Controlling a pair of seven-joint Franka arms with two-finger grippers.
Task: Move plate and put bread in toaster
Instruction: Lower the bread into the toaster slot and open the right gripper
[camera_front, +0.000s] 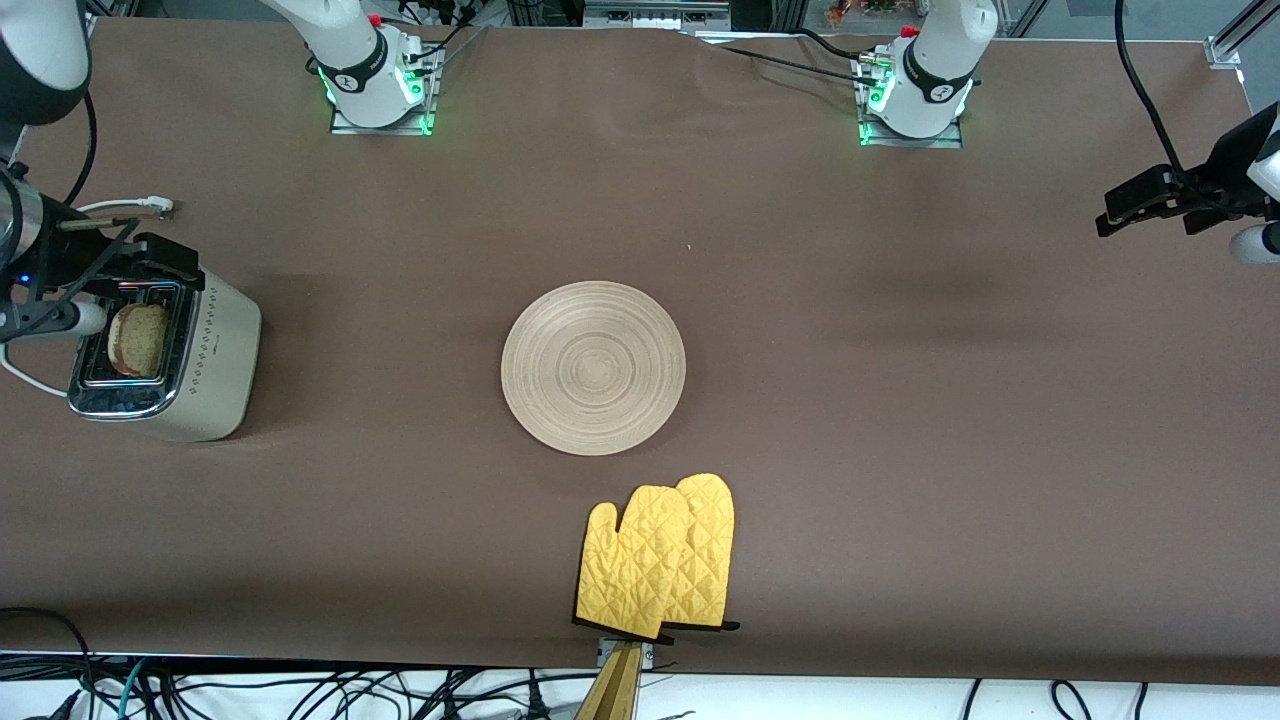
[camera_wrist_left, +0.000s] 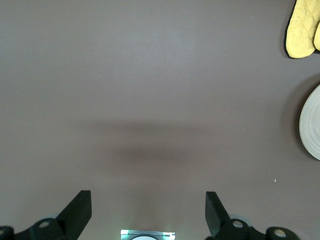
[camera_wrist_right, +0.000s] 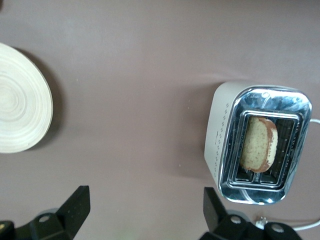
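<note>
Bread already in the slot, right gripper empty above the toaster.

The right gripper (camera_wrist_right: 145, 212), fingers spread with nothing between them, hangs over the table just beside the boxy cream-beige toaster with its chrome top (camera_front: 165, 350), at the right arm's end of the table. The rounded slice of pale bread with a brown crust (camera_front: 138, 340) sits in a slot, leaning, its broad face along the slot's long axis. The large round light-wood plate (camera_front: 593, 368) lies mid-table, well apart. The left gripper (camera_wrist_left: 148, 214), also spread and empty, waits over bare cloth at its own end.
</note>
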